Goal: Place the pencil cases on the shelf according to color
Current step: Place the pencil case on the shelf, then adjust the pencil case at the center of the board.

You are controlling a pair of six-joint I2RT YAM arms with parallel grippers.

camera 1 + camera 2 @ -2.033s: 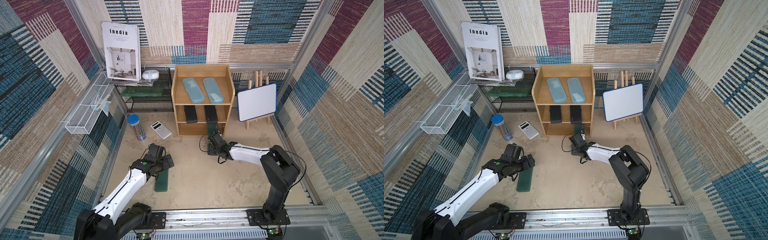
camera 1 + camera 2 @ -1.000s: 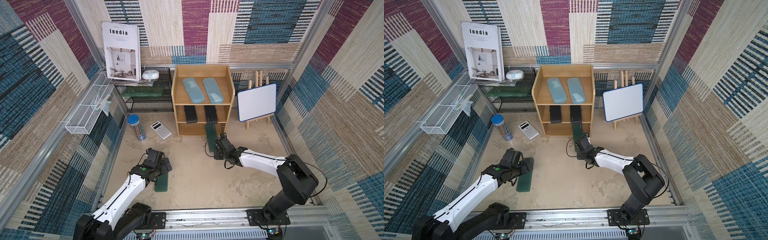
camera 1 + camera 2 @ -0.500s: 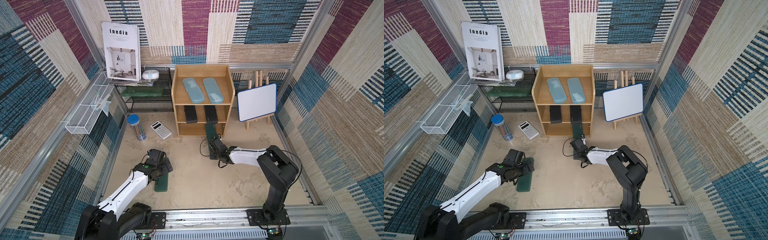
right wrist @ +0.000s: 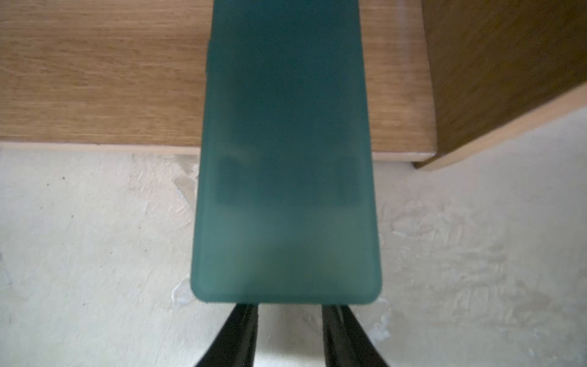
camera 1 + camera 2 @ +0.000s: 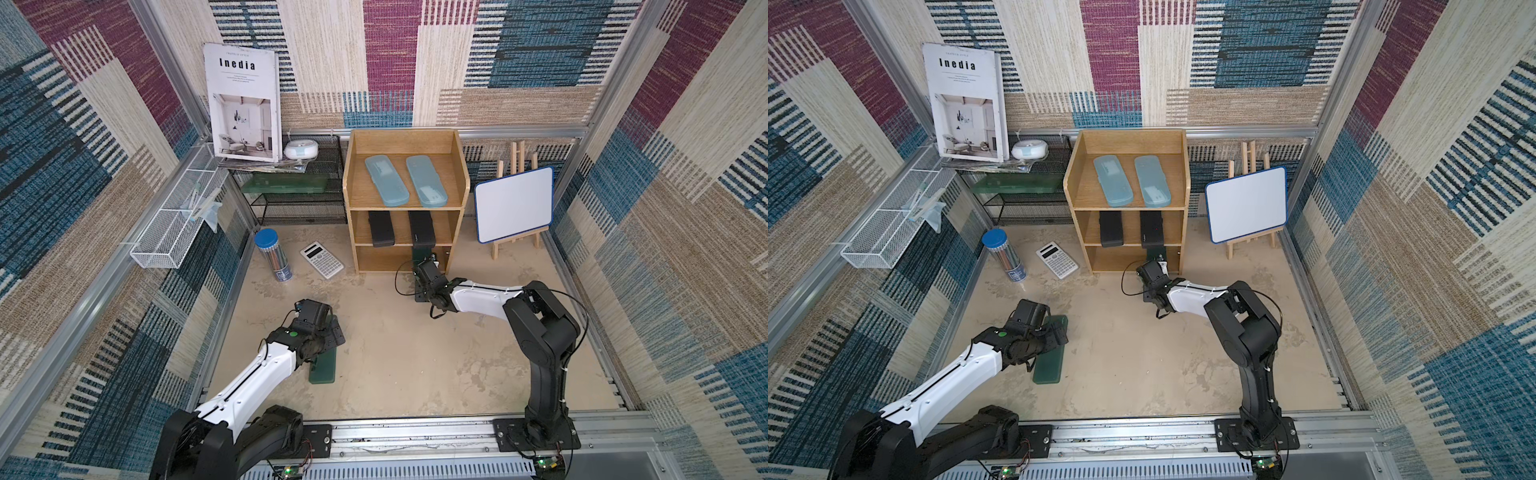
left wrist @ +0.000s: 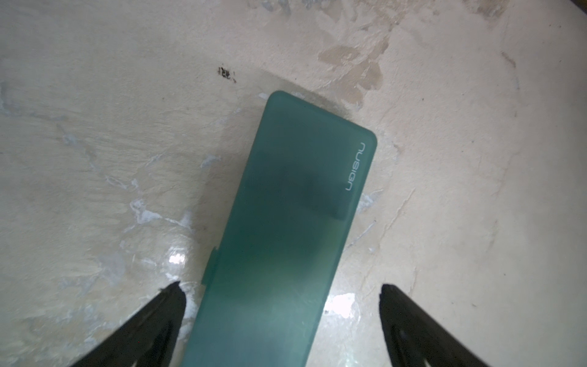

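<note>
One dark green pencil case (image 6: pixel 286 206) lies flat on the floor (image 5: pixel 323 368) (image 5: pixel 1048 365). My left gripper (image 6: pixel 278 286) is low over it and open, with a finger on each side and neither touching. Another green case (image 4: pixel 286 159) lies lengthwise, half inside the bottom tier of the wooden shelf (image 5: pixel 351 174) (image 4: pixel 95 79). My right gripper (image 4: pixel 289 306) (image 5: pixel 424 266) is open only a little, its tips against that case's near end and nothing between them. Two light blue cases (image 5: pixel 385 180) lie on the top tier. Two black cases (image 5: pixel 380 228) lie on the middle tier.
A white calculator (image 5: pixel 322 259) and a blue-lidded tube (image 5: pixel 272 257) stand on the floor left of the shelf. A small whiteboard on an easel (image 5: pixel 513 203) is to its right. A black wire rack (image 5: pixel 299 195) stands at the back wall and a white wire basket (image 5: pixel 174 226) is on the left wall.
My right gripper narrowed its jaws and moved toward the shelf, and the green case slid further into the bottom tier. The left gripper has barely moved over the floor case.
</note>
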